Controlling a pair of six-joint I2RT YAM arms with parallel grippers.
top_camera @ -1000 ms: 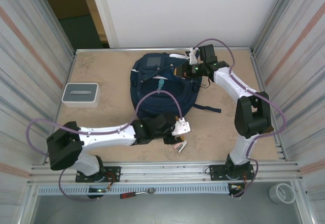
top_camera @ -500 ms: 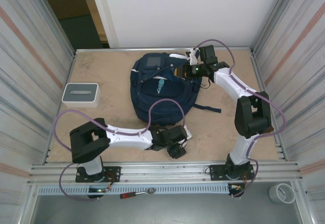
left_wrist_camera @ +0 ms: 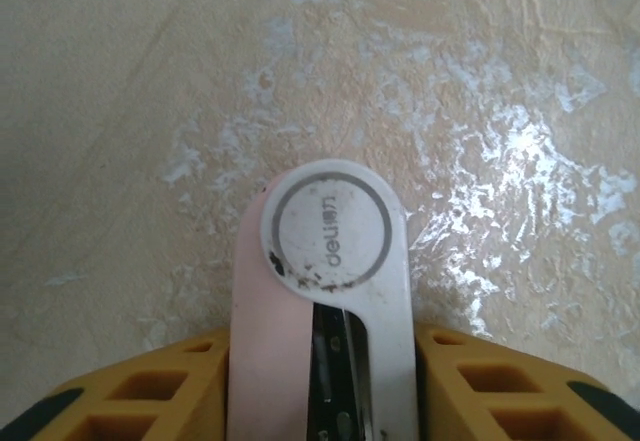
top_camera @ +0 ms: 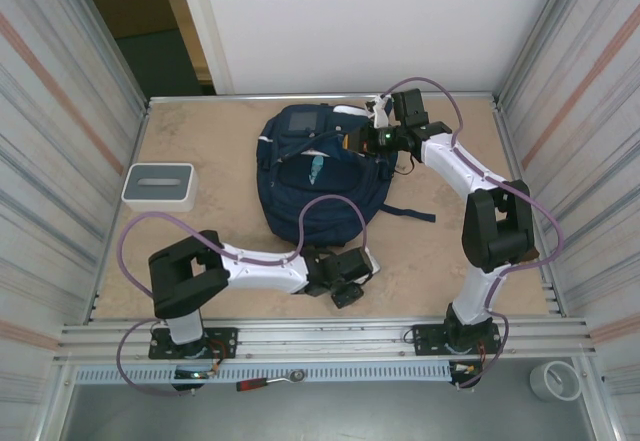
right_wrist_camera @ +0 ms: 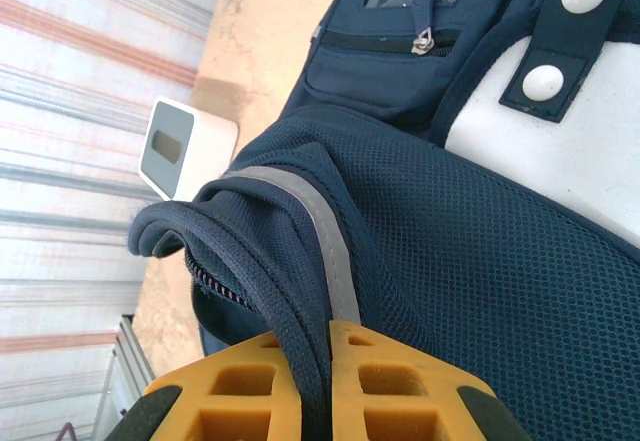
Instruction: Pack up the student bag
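far left, by the wall: grey-white box (top_camera: 158,186) sits on the table (top_camera: 200,141), well apart from both arms. same spot as a second ago.
left arm: a second ago it lay stretched out toward the near edge of the bag. now it is still stretched out, gripper lowered, wrist turned, at the table's near side.
left gripper (top_camera: 345,286): has dropped over the spot where the stationery item lay. in the wrist view its yellow fingers (left_wrist_camera: 180,391) sit on both sides of the item, so i read it as closing on it, having come in from wide apart.
stationery item (left_wrist_camera: 325,236): small, pink and white, round "deli" badge on top, dark metal strip along its middle. bare table around it, so likely not lifted yet.
student bag (top_camera: 315,196): centre rear of the table, lying flat, top toward the back wall. unmoved.
right gripper (top_camera: 352,141): at the bag's upper right, pinched tight on the rolled zip edge of the navy fabric, as the wrist view shows. no change over the last second.
meaning for task: pick-up looks about to be made while the opening is held ready. judged next: lift the item and carry it to the held opening.
risk: smooth, narrow item may twist in the grip.
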